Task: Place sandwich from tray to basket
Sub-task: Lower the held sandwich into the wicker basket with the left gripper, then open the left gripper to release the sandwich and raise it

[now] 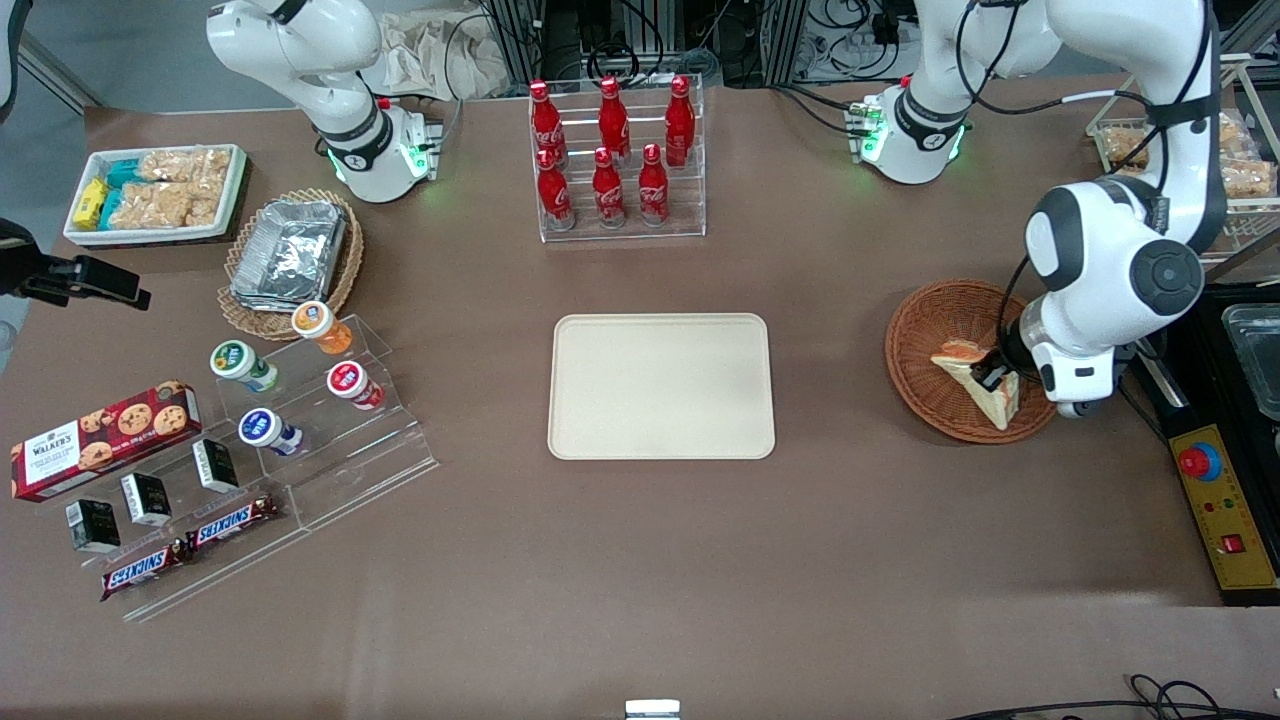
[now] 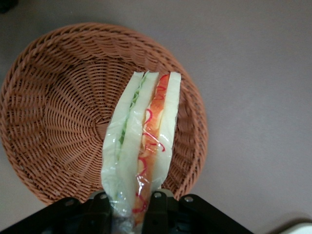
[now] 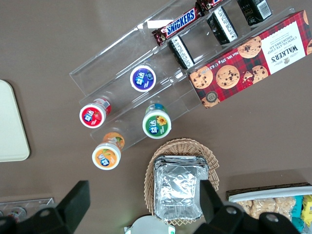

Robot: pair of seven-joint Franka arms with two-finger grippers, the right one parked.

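Here we are at the working arm's end of the surface (image 1: 860, 560): my end effector (image 1: 988, 372) is right over the brown basket (image 1: 925, 365), gripping the wrapped sandwich (image 1: 978, 388) by one end. My wrist view shows the end effector (image 2: 130, 208) with its fingers closed on the clear wrapping, green and orange-red filling showing between white bread, all against the woven bowl. Whether the sandwich touches the wicker, I can't tell. The pale tray (image 1: 660, 386) lies between the brown basket and the clear stepped rack (image 1: 345, 480).
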